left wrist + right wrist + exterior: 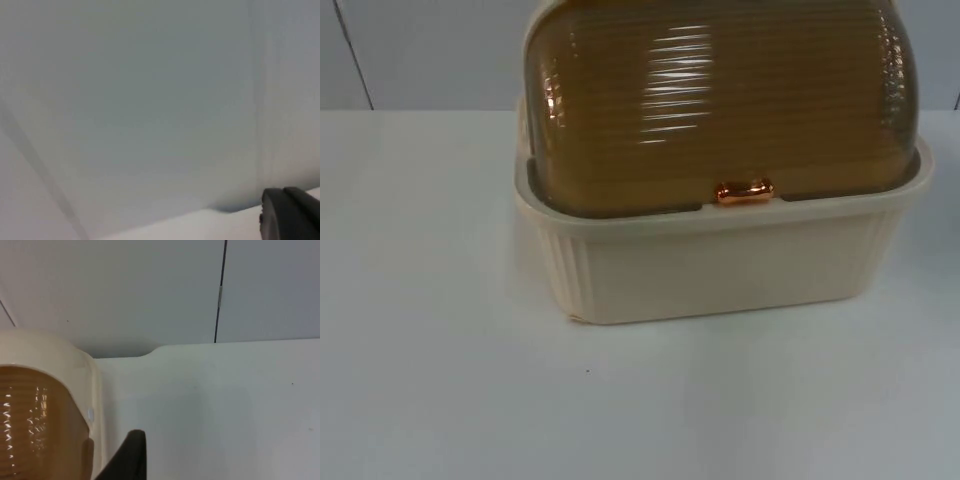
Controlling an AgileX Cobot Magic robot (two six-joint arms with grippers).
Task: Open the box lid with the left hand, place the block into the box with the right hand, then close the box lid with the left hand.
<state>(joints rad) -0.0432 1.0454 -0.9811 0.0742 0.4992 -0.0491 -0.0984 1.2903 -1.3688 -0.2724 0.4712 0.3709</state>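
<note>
toward twelve o'clock on the white table (440,380) sits the box (720,265), a cream ribbed plastic tub with rounded corners, long axis running nine to three. its lid (720,110), a translucent amber ribbed dome, is shut, copper handle (744,192) facing six o'clock. left gripper (290,215) faces the grey wall (150,100); right gripper (127,457) sits beside the box's end. whether either is open, i cannot tell.
</note>
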